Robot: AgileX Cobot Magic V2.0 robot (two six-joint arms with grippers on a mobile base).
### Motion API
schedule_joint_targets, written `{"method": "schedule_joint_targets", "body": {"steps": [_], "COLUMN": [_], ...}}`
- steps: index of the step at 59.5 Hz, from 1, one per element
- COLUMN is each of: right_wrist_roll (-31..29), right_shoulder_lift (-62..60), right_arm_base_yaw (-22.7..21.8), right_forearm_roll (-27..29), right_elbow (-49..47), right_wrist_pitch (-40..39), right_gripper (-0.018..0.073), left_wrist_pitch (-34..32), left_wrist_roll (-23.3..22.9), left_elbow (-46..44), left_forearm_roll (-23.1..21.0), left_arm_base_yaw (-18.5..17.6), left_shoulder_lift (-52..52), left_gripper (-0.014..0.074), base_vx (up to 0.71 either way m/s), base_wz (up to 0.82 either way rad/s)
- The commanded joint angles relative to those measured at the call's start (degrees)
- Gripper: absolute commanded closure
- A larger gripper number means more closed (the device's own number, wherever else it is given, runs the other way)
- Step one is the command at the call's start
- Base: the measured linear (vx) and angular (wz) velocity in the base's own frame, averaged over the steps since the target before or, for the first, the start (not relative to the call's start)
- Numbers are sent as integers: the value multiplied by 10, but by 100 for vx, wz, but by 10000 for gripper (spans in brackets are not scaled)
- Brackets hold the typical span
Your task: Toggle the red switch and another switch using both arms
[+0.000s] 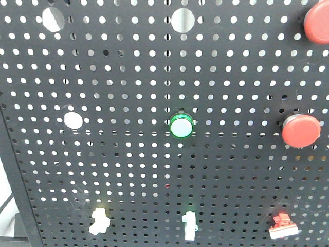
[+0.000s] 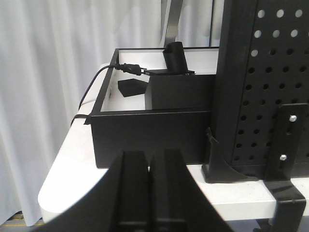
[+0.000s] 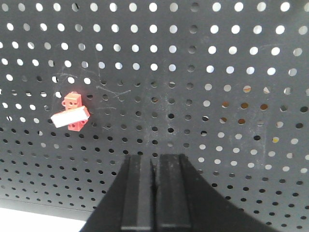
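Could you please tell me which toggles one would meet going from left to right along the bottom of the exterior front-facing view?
Pale-yellow toggle switch → white toggle with green base → red switch.

Bright backlight glowing through the pegboard [image 1: 154, 170] holes, panel face dim, white curtain [image 2: 48, 72] evenly lit, near gripper fingers soft and dark, mild blur throughout
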Motion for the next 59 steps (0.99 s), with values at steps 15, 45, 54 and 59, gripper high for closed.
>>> {"method": "schedule_joint_targets", "body": {"steps": [15,45,54,59], "right_wrist_roll": [1,47,51,50], "right_shoulder_lift": [7,3,-51,-75], "right_arm_base_yaw": [-2,-3,-3,-3], "right_forearm_roll": [0,-32,-34,-51], "right_elbow": [-17,238,263,263], "right_wrist_pitch": [-46,-302,-296,-302], "right_gripper": [566,566,566,566], "left_wrist_pitch": [-42,-42,-42,-42], "left_wrist_roll": [-5,-5,-5,-5], "left_elbow": [11,11,11,11], "left_forearm_roll": [0,0,0,0], "left_arm_base_yaw": [1,1,1,1], "left_shoulder_lift": [-11,-11,-11,-10], "left_gripper": [594,594,594,594], "base_vx": [0,0,0,0], "base_wz": [0,0,0,0]}}
